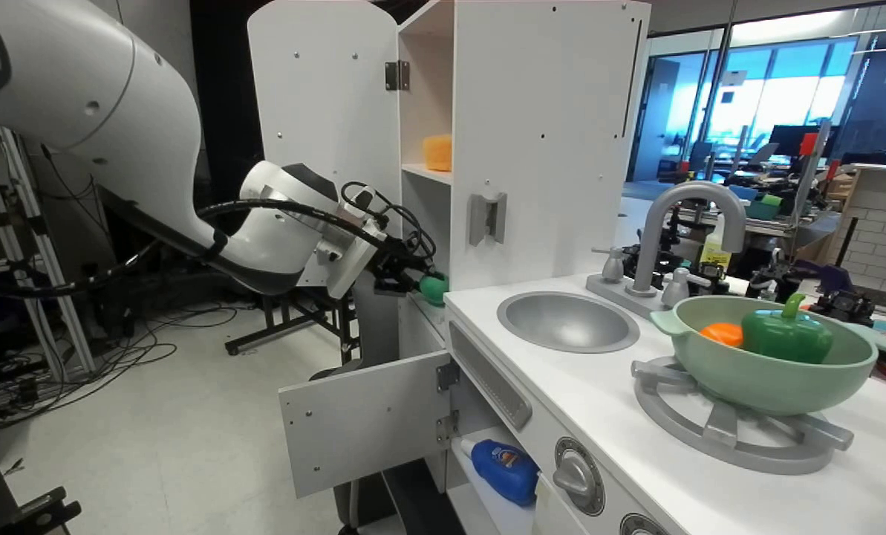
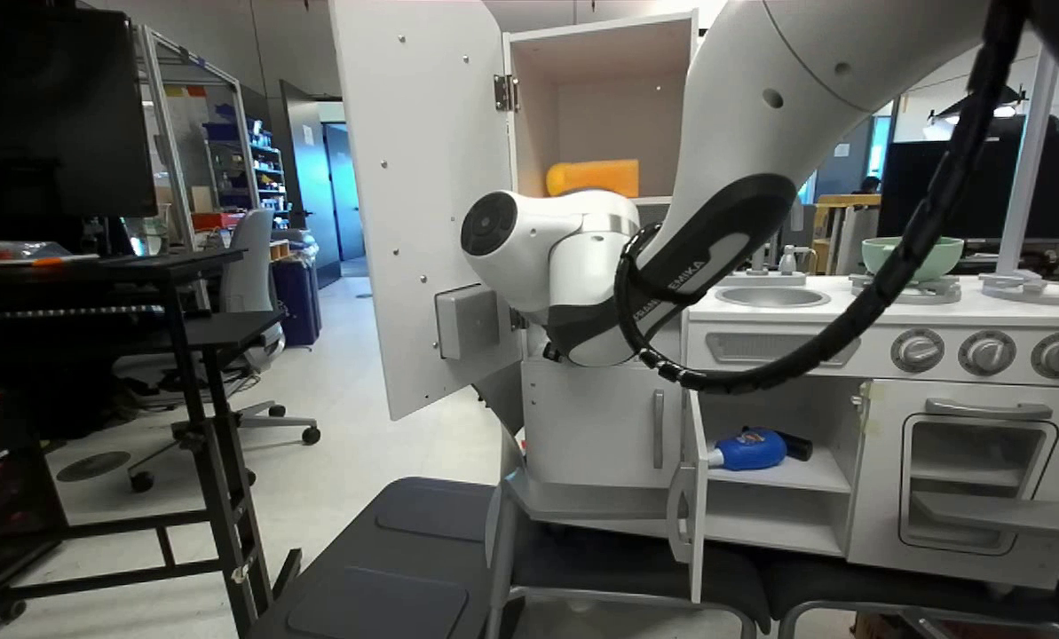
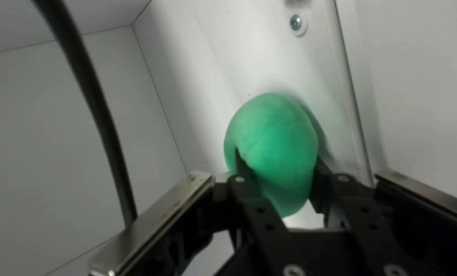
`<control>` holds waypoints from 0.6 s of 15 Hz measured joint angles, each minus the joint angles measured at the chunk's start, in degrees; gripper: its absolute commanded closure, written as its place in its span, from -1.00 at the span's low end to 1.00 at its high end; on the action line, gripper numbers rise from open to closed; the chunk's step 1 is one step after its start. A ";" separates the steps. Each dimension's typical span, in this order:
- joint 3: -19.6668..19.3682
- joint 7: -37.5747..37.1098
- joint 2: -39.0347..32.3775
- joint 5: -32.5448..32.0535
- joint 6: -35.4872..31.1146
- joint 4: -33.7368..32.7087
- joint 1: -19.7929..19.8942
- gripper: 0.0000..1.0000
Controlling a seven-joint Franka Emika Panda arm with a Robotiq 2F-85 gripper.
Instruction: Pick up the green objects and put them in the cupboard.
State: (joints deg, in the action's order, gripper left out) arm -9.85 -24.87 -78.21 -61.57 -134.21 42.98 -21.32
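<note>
- Holding a green piece (image 3: pixel 272 122) between its fingers (image 3: pixel 251 193), the claw (image 3: pixel 280 164) reaches into the lower compartment (image 1: pixel 423 212) of the white cupboard (image 1: pixel 543 82).
- The door (image 2: pixel 431 133) stands open to the left.
- An orange object (image 2: pixel 593 177) lies on the upper shelf (image 1: pixel 429 174).
- To the right, a green pepper (image 1: pixel 784 338) sits in the pale bowl (image 1: pixel 769 384) on a grey burner (image 1: pixel 721 425) on the tabletop (image 1: pixel 591 386).

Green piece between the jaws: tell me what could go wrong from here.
Rolling out: the green piece looks rounded and seems to be near the open front of the cupboard, so it might roll away once freed.
Dragging: the jaws stand on both sides of it, and whether they grip or merely touch is unclear; backing out could pull it along.
Snagging: the black cable crossing the wrist view might catch on the cupboard during withdrawal.
</note>
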 measured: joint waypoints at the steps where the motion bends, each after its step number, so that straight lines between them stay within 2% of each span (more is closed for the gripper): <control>1: -0.14 0.00 -1.22 0.01 0.50 -1.61 0.00 -0.50; 4: -0.42 0.00 -3.49 0.00 2.41 -5.56 0.13 -0.93; 5: -0.42 0.00 -3.90 0.00 2.76 -6.43 0.27 -1.00; 9: -1.53 -0.71 -5.34 -0.11 4.35 -9.94 0.87 -1.00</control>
State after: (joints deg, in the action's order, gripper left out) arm -11.38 -25.58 -83.55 -61.68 -129.86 33.04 -20.45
